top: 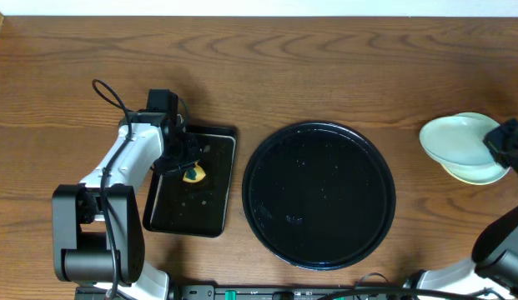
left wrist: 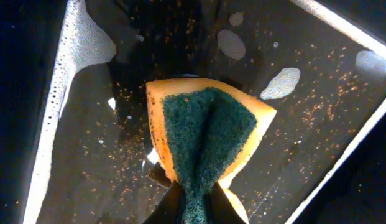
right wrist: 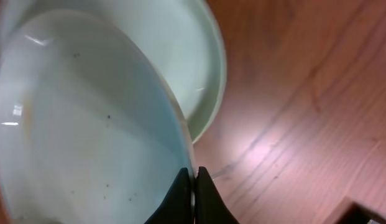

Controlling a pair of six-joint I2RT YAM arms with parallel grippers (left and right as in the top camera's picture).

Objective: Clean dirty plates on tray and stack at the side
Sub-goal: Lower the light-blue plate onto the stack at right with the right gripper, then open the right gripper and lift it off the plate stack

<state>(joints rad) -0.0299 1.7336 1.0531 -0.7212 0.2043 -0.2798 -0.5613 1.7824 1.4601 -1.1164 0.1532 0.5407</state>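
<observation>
The large round black tray (top: 319, 195) lies at the table's middle with no plates on it. My left gripper (top: 189, 169) is shut on a yellow sponge with a green scouring face (left wrist: 202, 134), held over the small rectangular black tray (top: 192, 212). My right gripper (top: 499, 143) is shut on the rim of a pale blue plate (right wrist: 87, 124) and holds it tilted just over a stack of plates (top: 459, 146) at the far right. A pale plate (right wrist: 196, 62) lies under the held one. The blue plate has a few small dark specks.
The rectangular tray (left wrist: 342, 81) is wet, with soap foam patches (left wrist: 87, 43) and orange crumbs. Bare wooden table (right wrist: 304, 93) lies around the plate stack. The right arm's base (top: 500, 242) stands at the lower right.
</observation>
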